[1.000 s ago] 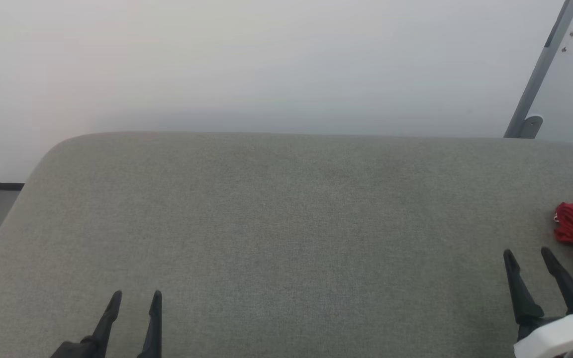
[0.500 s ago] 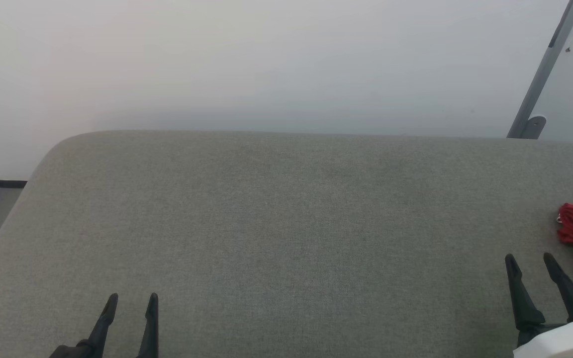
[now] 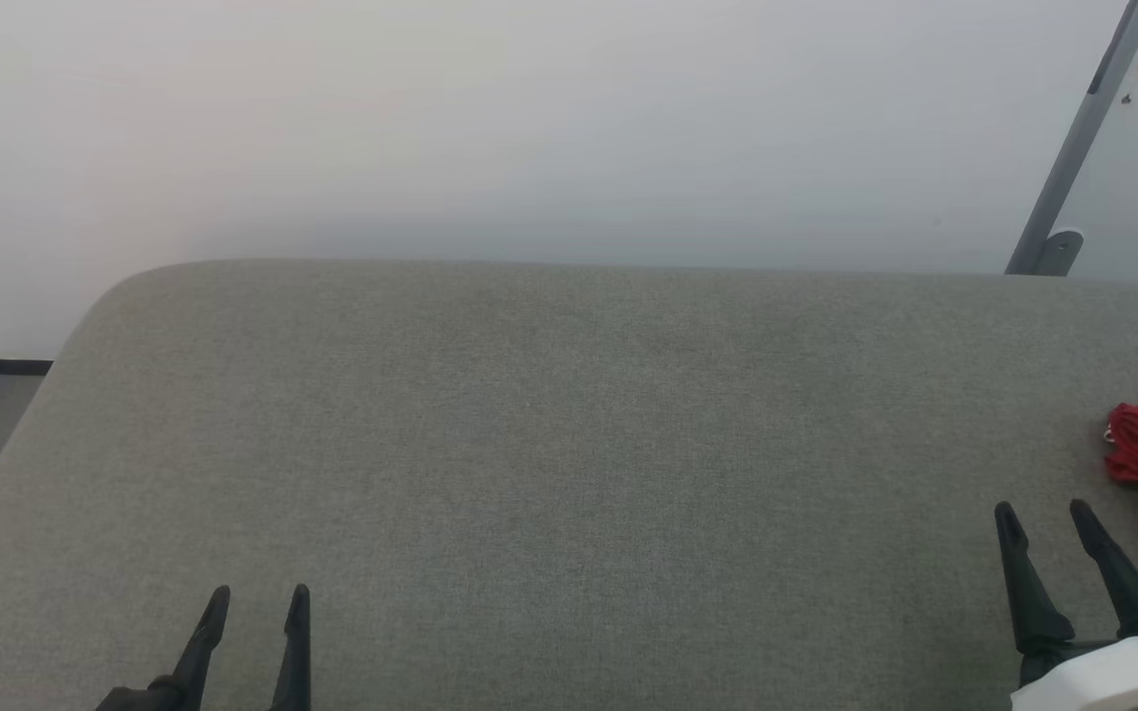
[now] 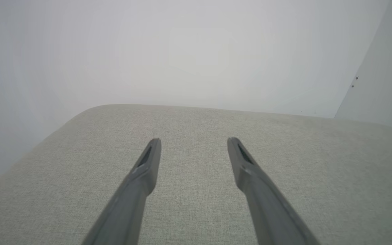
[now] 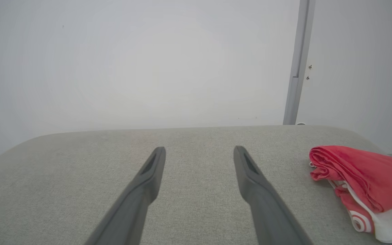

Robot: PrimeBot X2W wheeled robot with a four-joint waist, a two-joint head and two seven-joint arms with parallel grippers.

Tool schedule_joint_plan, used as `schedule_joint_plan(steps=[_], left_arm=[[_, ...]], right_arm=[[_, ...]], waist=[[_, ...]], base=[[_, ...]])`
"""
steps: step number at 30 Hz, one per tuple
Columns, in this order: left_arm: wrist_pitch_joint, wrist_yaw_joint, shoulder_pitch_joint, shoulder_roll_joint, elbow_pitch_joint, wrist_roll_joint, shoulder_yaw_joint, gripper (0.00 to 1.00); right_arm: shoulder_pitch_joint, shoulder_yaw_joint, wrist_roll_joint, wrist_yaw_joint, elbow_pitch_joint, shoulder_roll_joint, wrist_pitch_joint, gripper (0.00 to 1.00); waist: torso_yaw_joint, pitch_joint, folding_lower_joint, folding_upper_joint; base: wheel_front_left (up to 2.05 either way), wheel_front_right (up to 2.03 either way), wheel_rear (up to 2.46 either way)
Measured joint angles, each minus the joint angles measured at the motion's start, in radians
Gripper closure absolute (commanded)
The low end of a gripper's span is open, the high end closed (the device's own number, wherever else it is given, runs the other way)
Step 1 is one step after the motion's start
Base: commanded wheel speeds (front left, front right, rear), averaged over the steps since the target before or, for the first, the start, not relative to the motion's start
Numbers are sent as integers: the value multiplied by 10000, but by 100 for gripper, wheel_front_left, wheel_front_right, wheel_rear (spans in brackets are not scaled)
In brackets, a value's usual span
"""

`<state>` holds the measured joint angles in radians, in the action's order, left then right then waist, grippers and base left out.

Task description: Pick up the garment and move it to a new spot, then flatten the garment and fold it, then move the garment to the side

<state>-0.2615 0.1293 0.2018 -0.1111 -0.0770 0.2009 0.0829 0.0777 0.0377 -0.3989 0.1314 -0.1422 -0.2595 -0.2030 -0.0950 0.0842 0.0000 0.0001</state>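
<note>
The right pincer [image 3: 1045, 513] stands wide and empty, its fingers pointing away over the grey cushion [image 3: 569, 444]. Just to its right, near but not touching, the red shirt [image 5: 359, 173] lies in a bunched heap with striped trim showing underneath. The left pincer [image 3: 260, 592], equally wide and empty, hovers well apart to the left. This fits a shirt waiting to be picked up, or one loosely folded and set aside, so the next move isn't settled. Both arms sit raised and level, side by side.
</note>
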Motion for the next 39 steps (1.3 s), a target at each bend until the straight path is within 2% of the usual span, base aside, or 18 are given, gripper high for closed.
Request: schedule_joint_plan(steps=[16,17,23,39], left_arm=[[0,0,-19,-65,-27,182,52,0],[0,0,-11,-61,-52,184,59,100],[90,-2,78,98,-591,303,4,100],[851,-2,-393,215,-840,3114,42,100]], right_arm=[[10,-58,-52,0,98,98,29,0],[10,-65,-48,2,81,117,38,100],[315,-105,-123,2,-416,416,102,100],[-13,42,-2591,2,-566,748,721,100]], waist=[[84,-18,0,0],[95,-25,0,0],[106,-36,0,0],[214,-144,0,0]], base=[[0,0,0],[0,0,0],[0,0,0],[0,0,0]])
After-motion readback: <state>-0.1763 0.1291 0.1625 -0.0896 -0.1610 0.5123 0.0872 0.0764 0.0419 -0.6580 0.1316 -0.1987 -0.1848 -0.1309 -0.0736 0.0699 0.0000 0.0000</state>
